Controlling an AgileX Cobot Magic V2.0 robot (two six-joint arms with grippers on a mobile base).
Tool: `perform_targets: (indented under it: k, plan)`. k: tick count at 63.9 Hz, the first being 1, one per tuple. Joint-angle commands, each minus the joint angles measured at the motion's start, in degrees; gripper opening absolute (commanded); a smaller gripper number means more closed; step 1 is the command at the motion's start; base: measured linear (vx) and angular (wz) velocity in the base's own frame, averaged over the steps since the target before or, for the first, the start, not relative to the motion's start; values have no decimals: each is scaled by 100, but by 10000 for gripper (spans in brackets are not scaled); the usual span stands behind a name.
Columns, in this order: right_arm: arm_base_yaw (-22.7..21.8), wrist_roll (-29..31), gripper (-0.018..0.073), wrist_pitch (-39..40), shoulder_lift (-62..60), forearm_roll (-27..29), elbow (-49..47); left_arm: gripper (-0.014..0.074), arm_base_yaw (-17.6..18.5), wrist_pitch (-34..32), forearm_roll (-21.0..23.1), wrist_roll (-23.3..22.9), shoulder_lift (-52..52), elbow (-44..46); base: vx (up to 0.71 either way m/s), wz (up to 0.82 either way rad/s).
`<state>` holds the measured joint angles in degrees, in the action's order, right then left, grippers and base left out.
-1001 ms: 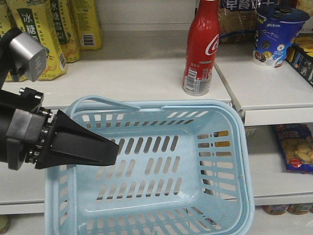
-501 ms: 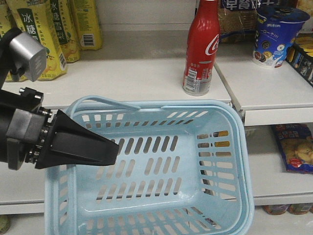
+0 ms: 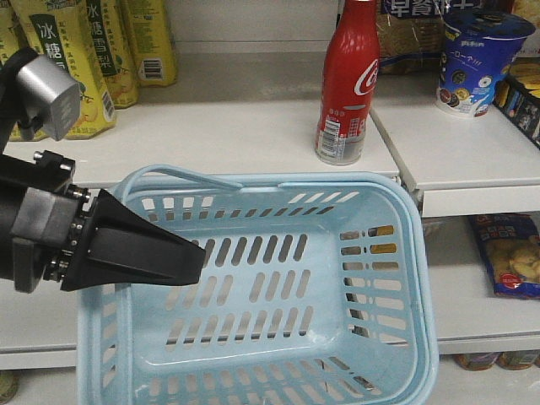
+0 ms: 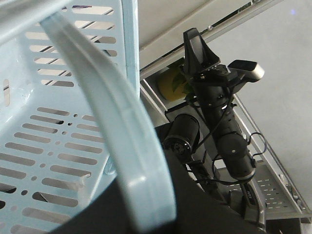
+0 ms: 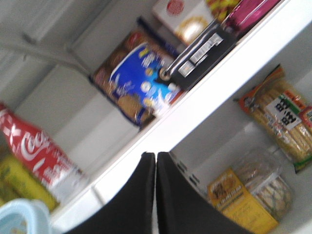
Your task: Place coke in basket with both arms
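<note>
Coke (image 3: 346, 84) stands upright on the shelf (image 3: 236, 126), upper centre, with the basket (image 3: 295, 180) hanging below it. Left gripper (image 3: 196, 253) jaws look clamped on the basket handle. Right gripper (image 5: 155, 161) jaws pressed together, empty. Approaching like that would likely topple the bottle.

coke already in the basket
No, the coke stands upright on the shelf behind the basket, and nothing lies inside the basket.
</note>
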<state>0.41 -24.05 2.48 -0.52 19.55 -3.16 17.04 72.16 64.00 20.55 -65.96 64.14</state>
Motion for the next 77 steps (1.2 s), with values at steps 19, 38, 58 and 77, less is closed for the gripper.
perform_targets:
  k: [19, 38, 58, 77]
  plan:
    - [-23, 2810, 287, -2751, 639, -6, -2759, -8, 26, -86, 567, 20, 141, 149, 0, 0]
    - [-23, 5750, 697, -2619, 1835, 2381, -3437, -8, 26, -86, 567, 20, 141, 149, 0, 0]
    - [-23, 8933, 651, -3189, 3878, 5378, -4546, -8, 26, -86, 567, 20, 141, 149, 0, 0]
    - [-23, 10466, 643, -3676, 5650, 6512, -5624, -8, 26, -86, 567, 20, 141, 149, 0, 0]
